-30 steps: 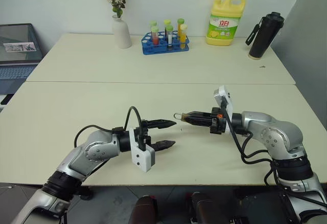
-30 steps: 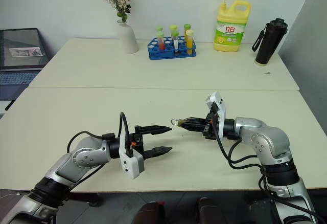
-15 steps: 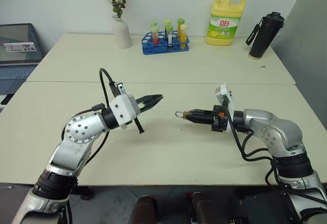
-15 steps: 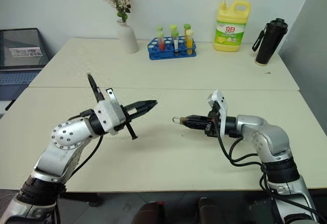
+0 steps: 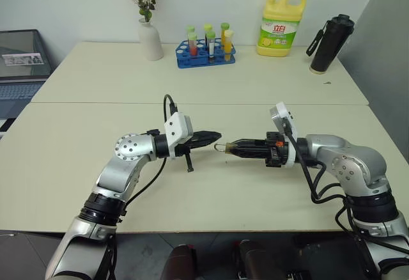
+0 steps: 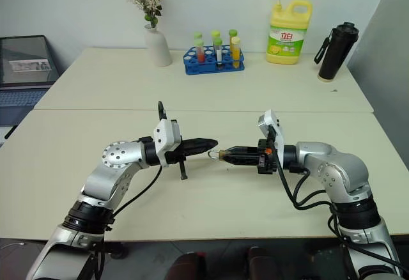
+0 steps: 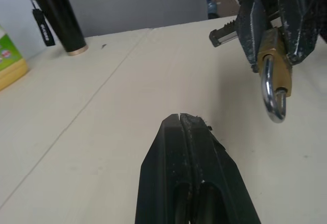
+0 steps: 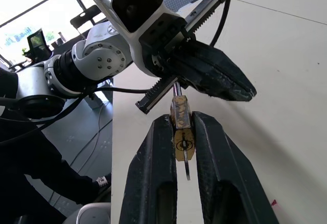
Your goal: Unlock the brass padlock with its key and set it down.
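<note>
Nearest the robot, both arms meet over the near table (image 5: 64,184). The left gripper (image 5: 216,136) is fully closed with nothing between its fingers; the left wrist view shows the two black fingers pressed flat together. One second ago this gripper stood open and lower, around the middle of the near table. It has since shut, rolled over at the wrist, and advanced toward the right arm, so its tip now sits just beside the shackle.

The right gripper (image 5: 227,146) points left, level with the left one, and clamps the brass padlock (image 8: 180,127) by its body. The silver shackle projects toward the left gripper. The key (image 8: 187,169) appears in the right wrist view as a thin strip hanging from the keyhole end of the padlock; whether it is fully seated cannot be confirmed.

Judgement: the unlock step is not complete. With its fingers shut on nothing, the left gripper cannot turn the key as it stands, and would probably have to reopen and reach the key end.

On the far table stand a vase (image 5: 151,38), a test-tube rack (image 5: 206,50), a yellow detergent bottle (image 5: 282,25) and a black flask (image 5: 331,43).
</note>
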You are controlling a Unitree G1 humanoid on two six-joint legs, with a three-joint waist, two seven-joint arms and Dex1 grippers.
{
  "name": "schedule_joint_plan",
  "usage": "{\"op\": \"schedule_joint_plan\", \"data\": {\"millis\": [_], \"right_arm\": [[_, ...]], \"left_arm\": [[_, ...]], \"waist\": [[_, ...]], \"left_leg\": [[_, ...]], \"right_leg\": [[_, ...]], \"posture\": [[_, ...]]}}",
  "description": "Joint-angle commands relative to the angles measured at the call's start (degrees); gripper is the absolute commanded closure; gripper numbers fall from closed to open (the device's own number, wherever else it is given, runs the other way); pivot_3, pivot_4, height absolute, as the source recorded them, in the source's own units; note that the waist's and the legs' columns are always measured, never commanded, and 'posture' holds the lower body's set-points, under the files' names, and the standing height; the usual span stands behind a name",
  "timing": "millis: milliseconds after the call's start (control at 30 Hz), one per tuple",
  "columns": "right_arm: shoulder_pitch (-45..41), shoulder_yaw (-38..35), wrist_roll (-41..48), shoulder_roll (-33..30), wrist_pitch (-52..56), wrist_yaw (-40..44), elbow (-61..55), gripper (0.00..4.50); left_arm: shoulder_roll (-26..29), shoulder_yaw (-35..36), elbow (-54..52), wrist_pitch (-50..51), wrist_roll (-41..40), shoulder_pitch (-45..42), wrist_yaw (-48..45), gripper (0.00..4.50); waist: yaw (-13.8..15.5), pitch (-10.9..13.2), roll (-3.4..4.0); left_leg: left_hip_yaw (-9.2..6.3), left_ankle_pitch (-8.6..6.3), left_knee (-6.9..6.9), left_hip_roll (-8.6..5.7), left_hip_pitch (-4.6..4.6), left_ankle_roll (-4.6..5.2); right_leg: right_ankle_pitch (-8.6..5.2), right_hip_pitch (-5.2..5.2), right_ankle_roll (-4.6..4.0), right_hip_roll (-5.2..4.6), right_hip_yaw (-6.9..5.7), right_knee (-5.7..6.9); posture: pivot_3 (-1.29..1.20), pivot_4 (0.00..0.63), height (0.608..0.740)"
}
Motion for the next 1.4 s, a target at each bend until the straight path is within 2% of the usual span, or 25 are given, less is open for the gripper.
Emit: {"op": "schedule_joint_plan", "data": {"millis": [33, 700, 933, 1133, 1400], "right_arm": [[-0.5, -1.7, 1.8, -0.1, 0.0, -0.3, -2.3, 4.34], [-1.1, -1.2, 0.8, -0.7, -0.7, -0.4, -0.2, 4.34], [-0.6, -0.7, -0.2, -1.0, -1.4, 0.1, 0.1, 4.34], [-0.2, -0.5, -1.0, -1.0, -1.8, 0.6, 0.0, 4.34], [-0.2, -0.4, -0.9, -0.7, -1.7, 0.7, -0.2, 4.34]], "left_arm": [[0.2, 0.8, -3.6, 2.8, -1.8, 0.2, -2.3, 4.50], [2.0, 4.1, -15.2, 15.2, -6.9, 4.9, -3.4, 4.50], [2.3, 6.4, -18.9, 20.7, -11.3, 5.2, -2.6, 4.50], [1.8, 8.1, -20.6, 25.2, -14.8, 4.4, -0.9, 4.50], [1.0, 8.4, -19.2, 25.3, -14.6, 3.7, 0.6, 4.50]], "waist": [[0.0, 0.0, 0.00], [0.1, 0.0, 0.00], [0.0, 0.0, -0.01], [0.0, 0.0, -0.01], [0.1, 0.0, 0.00]], "left_leg": [[0.00, 0.00, 0.00, 0.01, 0.00, 0.00], [-0.02, 0.00, 0.00, 0.02, 0.00, 0.00], [-0.02, 0.00, 0.00, 0.02, 0.00, 0.00], [-0.02, 0.00, 0.00, 0.02, 0.00, 0.00], [-0.02, 0.00, 0.00, 0.02, 0.00, 0.00]], "right_leg": [[0.00, 0.00, 0.00, 0.02, -0.01, 0.00], [-0.01, 0.00, 0.02, 0.02, 0.00, 0.00], [-0.01, 0.00, 0.02, 0.02, 0.01, -0.01], [-0.02, 0.00, 0.03, 0.02, 0.01, -0.01], [-0.02, 0.00, 0.03, 0.03, 0.01, -0.01]], "posture": [[0.00, 0.150, 0.740], [0.00, 0.150, 0.740], [0.00, 0.150, 0.740], [0.00, 0.150, 0.740], [0.00, 0.150, 0.740]]}}
